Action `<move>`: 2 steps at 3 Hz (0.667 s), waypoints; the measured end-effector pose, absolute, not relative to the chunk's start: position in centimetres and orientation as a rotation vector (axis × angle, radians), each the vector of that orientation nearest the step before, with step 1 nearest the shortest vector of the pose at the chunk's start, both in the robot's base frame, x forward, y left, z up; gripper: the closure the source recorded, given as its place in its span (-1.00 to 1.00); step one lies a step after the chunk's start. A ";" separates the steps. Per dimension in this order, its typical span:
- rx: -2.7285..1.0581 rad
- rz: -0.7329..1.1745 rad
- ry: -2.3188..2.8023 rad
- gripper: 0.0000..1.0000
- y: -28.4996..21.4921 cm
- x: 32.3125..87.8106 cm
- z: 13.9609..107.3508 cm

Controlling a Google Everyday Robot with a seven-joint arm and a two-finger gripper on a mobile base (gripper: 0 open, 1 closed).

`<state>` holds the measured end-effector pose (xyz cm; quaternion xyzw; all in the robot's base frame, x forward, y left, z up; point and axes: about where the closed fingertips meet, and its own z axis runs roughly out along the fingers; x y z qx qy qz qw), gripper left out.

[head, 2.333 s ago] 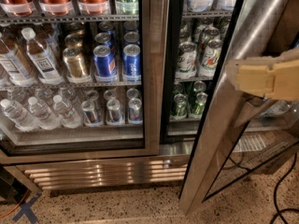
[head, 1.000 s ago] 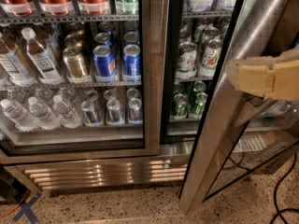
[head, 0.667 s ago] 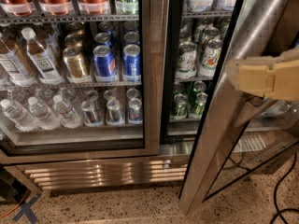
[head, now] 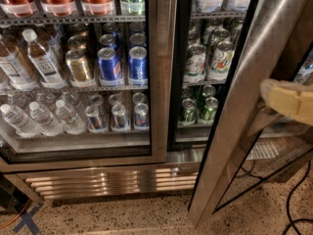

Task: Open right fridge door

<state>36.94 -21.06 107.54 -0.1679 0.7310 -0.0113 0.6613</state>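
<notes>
The fridge [head: 98,166] fills the view from 9 o'clock across to about 2 o'clock, its shelves packed with drinks. The right fridge door [head: 247,97] stands swung open: its wide brushed-steel frame runs as a diagonal band from 1 o'clock down to about 5 o'clock, where its lower corner meets the floor [head: 127,214]. Its black inner rim faces the open compartment. The left door [head: 159,58] sits closed at 10 o'clock, with its steel edge upright near the centre.

The speckled floor spans the bottom, from 7 o'clock to 4 o'clock. Above it, at 7 o'clock, a slatted steel grille [head: 112,182] runs along the fridge base.

Behind the left glass, water bottles [head: 39,119] lie low at 9 o'clock, and blue cans [head: 122,65] stand on the shelf above, just left of centre. In the open right compartment, white-and-green cans [head: 208,60] stand at 1 o'clock, with green cans [head: 198,109] one shelf lower.

The claw [head: 288,99], pale tan, enters from the right edge at 3 o'clock, just beside the open door's frame. It is open; whether it touches the door cannot be told. A black cable [head: 293,204] loops on the floor at 4 o'clock.
</notes>
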 end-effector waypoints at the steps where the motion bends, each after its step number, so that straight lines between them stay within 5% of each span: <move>1: -0.209 -0.026 1.665 -1.00 -24.3 37.6 102.3; 2: -0.209 -0.027 1.665 -1.00 -24.4 37.6 102.3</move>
